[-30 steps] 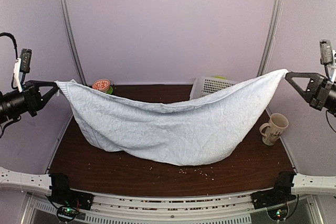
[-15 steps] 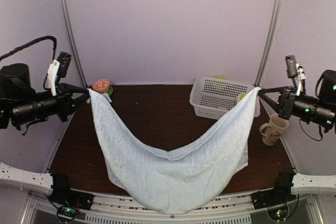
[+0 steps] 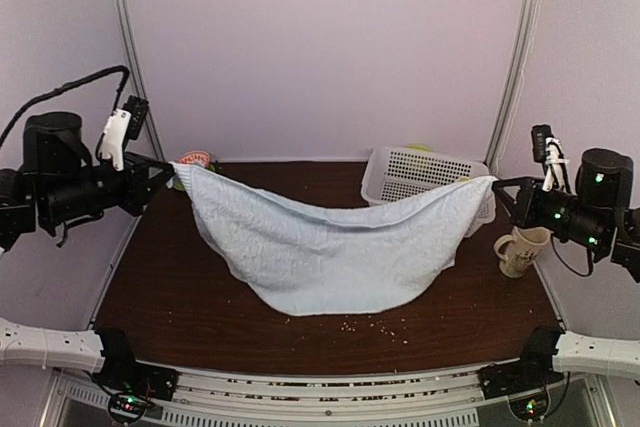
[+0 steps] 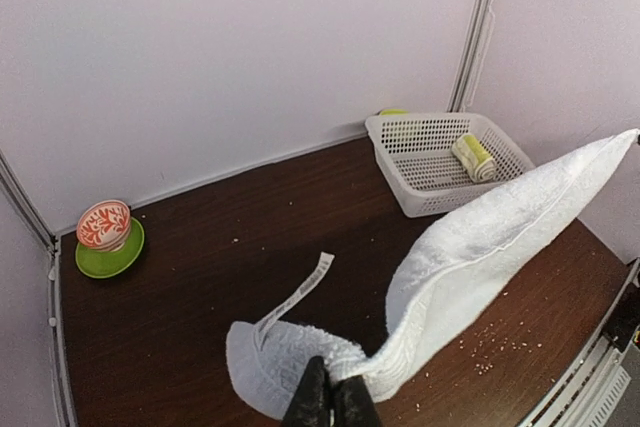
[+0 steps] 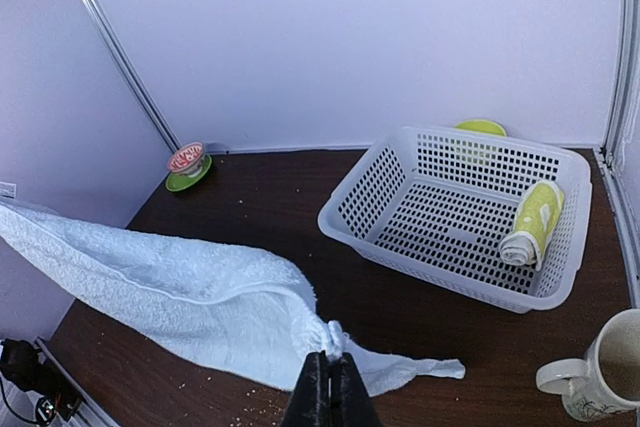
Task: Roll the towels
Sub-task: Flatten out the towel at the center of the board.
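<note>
The blue towel (image 3: 330,247) hangs left-to-right between both tools.
Closed tight, left tool (image 3: 168,173) and right tool (image 3: 503,190) each pinch a corner; its belly probably touches the bench (image 3: 180,317).

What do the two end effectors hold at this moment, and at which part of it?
Both hold the pale-blue towel: the left end effector pinches one corner, the right end effector the opposite corner, and its middle sags between them.

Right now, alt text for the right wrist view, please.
The shut right gripper pinches a corner of the pale-blue towel, which stretches away to the left over the dark table. Behind, a white basket holds a rolled lime-green towel; a mug stands at lower right.
</note>
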Motion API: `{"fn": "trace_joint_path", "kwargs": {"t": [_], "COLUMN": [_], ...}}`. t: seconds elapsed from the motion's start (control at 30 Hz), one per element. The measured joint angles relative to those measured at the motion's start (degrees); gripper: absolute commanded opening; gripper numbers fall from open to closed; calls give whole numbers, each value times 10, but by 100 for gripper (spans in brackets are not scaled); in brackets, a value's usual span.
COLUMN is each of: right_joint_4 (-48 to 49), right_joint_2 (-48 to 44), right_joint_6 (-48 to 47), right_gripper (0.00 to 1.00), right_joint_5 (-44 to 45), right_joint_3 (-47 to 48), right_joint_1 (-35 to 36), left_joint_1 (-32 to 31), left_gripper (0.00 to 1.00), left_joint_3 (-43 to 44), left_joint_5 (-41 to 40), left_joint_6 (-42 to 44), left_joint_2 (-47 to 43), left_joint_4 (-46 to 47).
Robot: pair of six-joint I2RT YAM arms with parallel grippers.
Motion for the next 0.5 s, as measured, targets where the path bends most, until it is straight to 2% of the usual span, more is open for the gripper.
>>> {"fn": "trace_joint_path", "kwargs": {"t": [0.23,0.5], "right_joint_4": [-30,-47], "right_joint_2": [-73,-90], "right_joint_6": [-38,-58], "right_gripper": [0,0], "right_joint_5": [-11,-73], "right_joint_3": [50,113], "right_joint_1": [-1,-1], "left_joint_1": [0,0], "left_gripper": [0,0], "left_joint_3": [40,63], "left_joint_5": [31,104], "left_joint_6": [12,16], "left_joint_2": [-102,-112], "left_joint_4": [-54,-78]}}
